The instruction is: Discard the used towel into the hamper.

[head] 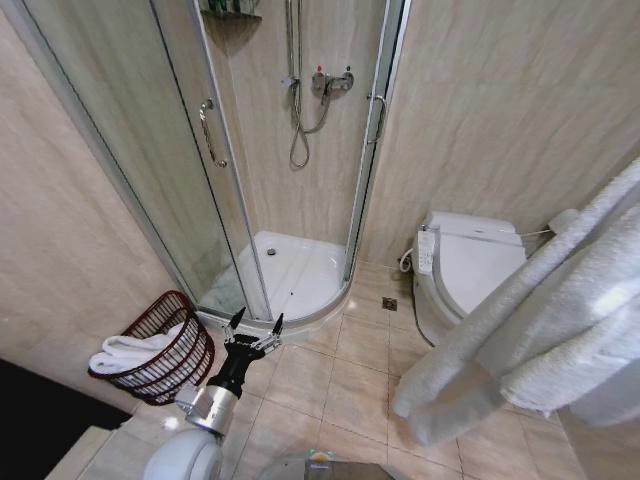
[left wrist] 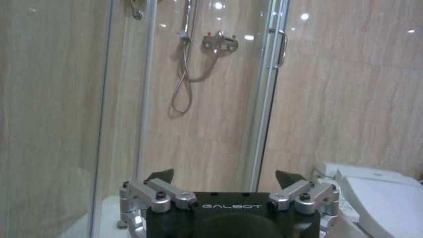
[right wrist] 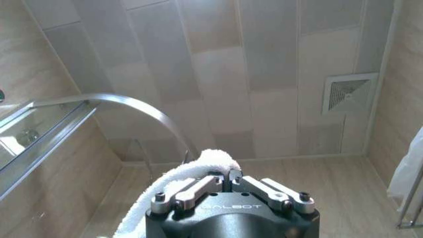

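Here one towel (head: 125, 352) lies in the hamper (head: 170, 375), left gripper (head: 254, 327) spread, right gripper (right wrist: 229, 179) apparently pinching another towel (right wrist: 185, 181).

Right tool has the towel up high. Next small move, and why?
Probably bring the right tool down and left toward the hamper: it is shut on the towel and aimed at the ceiling, while the hamper sits low beside the open left tool.

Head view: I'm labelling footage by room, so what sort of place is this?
A bathroom: a curved glass shower enclosure with a chrome shower hose, a white toilet, and a dark red-brown slatted hamper on beige tiled floor.
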Controlling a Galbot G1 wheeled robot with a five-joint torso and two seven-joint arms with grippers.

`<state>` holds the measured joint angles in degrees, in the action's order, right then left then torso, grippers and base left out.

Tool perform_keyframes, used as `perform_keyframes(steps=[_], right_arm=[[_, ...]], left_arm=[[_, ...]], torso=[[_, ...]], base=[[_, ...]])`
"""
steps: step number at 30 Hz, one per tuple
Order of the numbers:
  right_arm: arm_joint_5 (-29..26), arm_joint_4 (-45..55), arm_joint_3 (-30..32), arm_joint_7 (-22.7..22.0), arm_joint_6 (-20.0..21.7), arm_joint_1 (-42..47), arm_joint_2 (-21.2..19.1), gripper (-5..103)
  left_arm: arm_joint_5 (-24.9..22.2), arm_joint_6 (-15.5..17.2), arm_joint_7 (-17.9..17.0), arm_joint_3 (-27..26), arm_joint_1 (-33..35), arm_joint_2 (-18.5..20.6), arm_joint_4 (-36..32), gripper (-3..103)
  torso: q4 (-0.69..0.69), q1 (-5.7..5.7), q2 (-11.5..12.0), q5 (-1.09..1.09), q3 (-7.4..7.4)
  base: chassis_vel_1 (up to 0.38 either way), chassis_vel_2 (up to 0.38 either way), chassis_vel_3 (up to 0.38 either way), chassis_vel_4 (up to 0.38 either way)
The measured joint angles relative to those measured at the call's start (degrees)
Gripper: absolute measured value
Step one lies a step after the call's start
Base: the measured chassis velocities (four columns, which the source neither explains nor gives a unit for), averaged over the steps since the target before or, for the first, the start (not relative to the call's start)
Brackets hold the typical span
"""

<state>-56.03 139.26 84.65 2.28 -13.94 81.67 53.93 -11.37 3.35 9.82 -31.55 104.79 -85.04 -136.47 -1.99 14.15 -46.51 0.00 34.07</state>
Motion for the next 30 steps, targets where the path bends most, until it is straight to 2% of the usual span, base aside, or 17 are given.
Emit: perform_keyframes(steps=[19, 30], right_arm=[[-1.24, -0.1, 0.43, -0.13, 0.47, 0.16, -1.51, 3], [-1.23, 0.27, 0.42, -0.53, 0.87, 0.4, -0.85, 3]], left_arm=[[0.0, 0.0, 0.0, 0.0, 0.0, 0.0, 0.0, 100], [0.0, 0.0, 0.0, 0.0, 0.0, 0.0, 0.0, 100]], torso=[[0.0, 2.23, -4.97, 0.0, 2.71], [0.0, 3.45, -7.7, 0.0, 4.22]], base=[[0.0, 0.0, 0.0, 0.0], [0.0, 0.0, 0.0, 0.0]])
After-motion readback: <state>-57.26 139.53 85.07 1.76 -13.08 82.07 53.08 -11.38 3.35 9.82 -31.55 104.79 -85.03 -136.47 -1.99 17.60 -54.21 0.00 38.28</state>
